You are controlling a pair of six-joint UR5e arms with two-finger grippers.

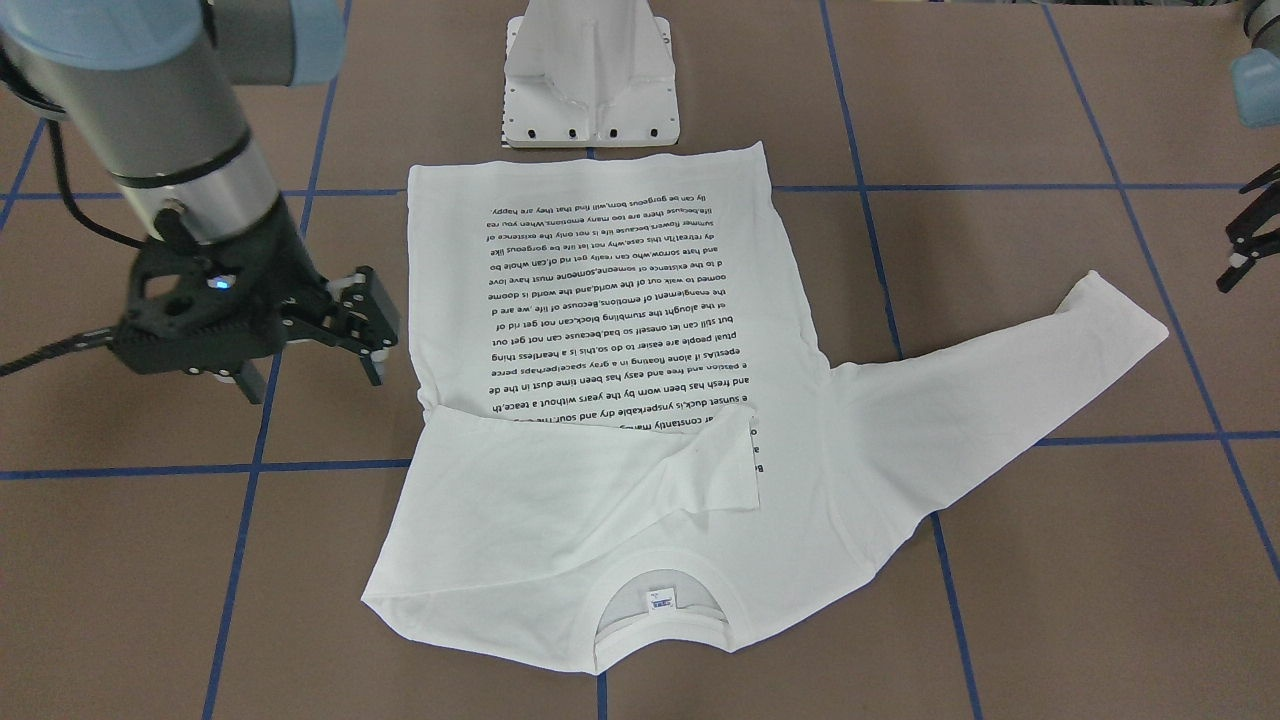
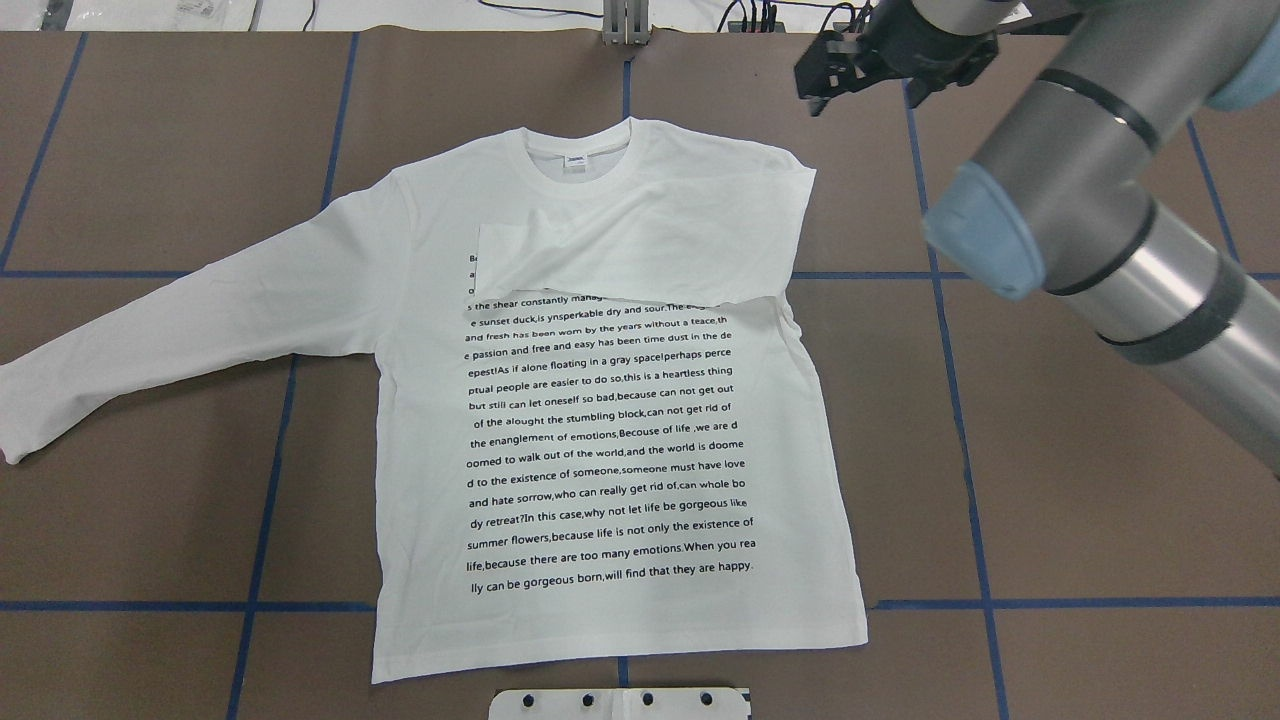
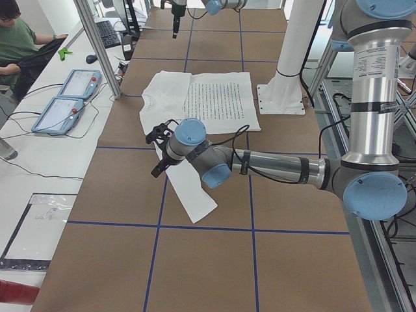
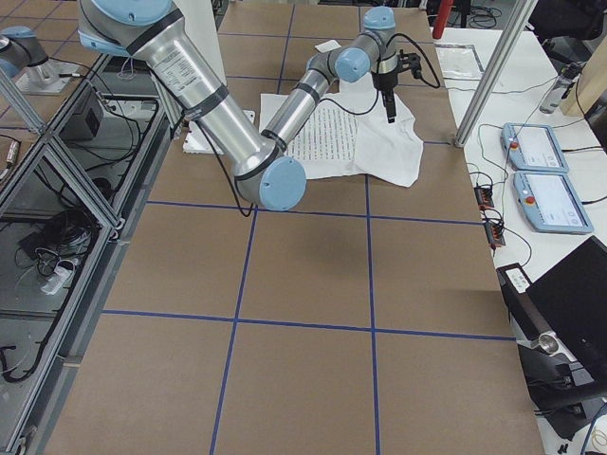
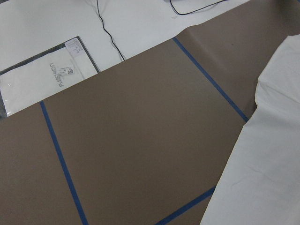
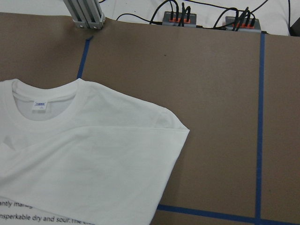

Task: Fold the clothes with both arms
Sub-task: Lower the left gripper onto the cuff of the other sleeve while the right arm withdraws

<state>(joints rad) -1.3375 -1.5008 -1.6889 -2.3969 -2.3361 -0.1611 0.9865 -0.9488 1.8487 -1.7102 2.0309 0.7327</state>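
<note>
A white long-sleeved cotton shirt with a block of black printed text lay flat at the centre of the front-facing view, on a bench covered in brown paper and marked with blue tape lines. Its ribbed collar, with a small label inside, pointed to the bottom of the frame. Its hem lay just beside a white metal pedestal base at the top centre. One sleeve was folded across the chest and covered the lines of print nearest the collar. The other sleeve stretched out flat toward the right of the frame.

The black two-finger right end effector stood at mid-left of that view, near the shirt's left edge, on a silver-grey tubular arm with light blue joint caps. Its fingers were spread apart and held nothing. The left end effector showed only partly at the right edge, near the cuff of the outstretched sleeve. Its fingers were also apart and empty.
</note>
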